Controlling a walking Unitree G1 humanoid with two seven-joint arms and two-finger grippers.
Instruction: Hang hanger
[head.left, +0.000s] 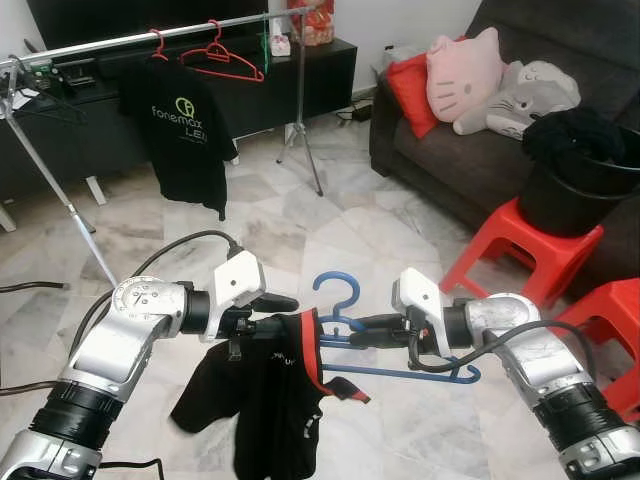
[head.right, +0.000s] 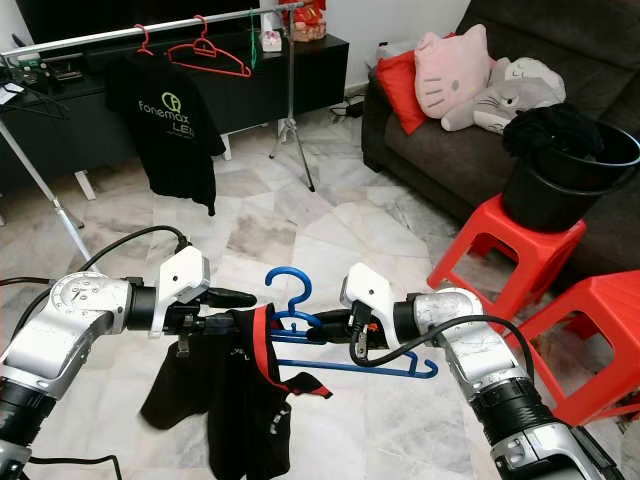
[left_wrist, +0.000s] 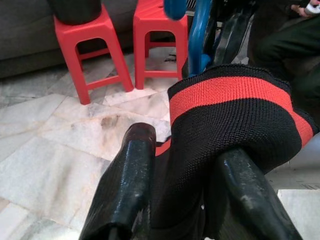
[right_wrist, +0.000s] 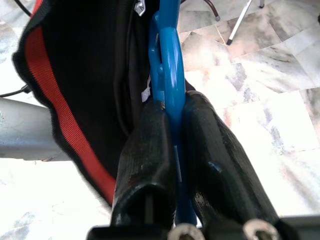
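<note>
In front of me, above the marble floor, my right gripper (head.left: 352, 328) is shut on the neck of a blue plastic hanger (head.left: 337, 287); the right wrist view shows the blue hanger (right_wrist: 167, 60) pinched between both fingers (right_wrist: 145, 160). My left gripper (head.left: 280, 314) is open and holds up a black garment (head.left: 268, 400) with a red-trimmed collar (left_wrist: 230, 105), which hangs limp below it. The hanger's left end is inside the garment. At the back left, a clothes rail (head.left: 150, 38) carries a black T-shirt (head.left: 185, 125) and an empty red hanger (head.left: 222, 57).
To the right stand two red plastic stools (head.left: 520, 245), one bearing a black bucket (head.left: 580, 185) of dark clothes. A dark sofa (head.left: 450, 150) with plush toys lies behind them. The rail's tripod leg (head.left: 305, 140) and a black TV cabinet (head.left: 330, 70) stand at the back.
</note>
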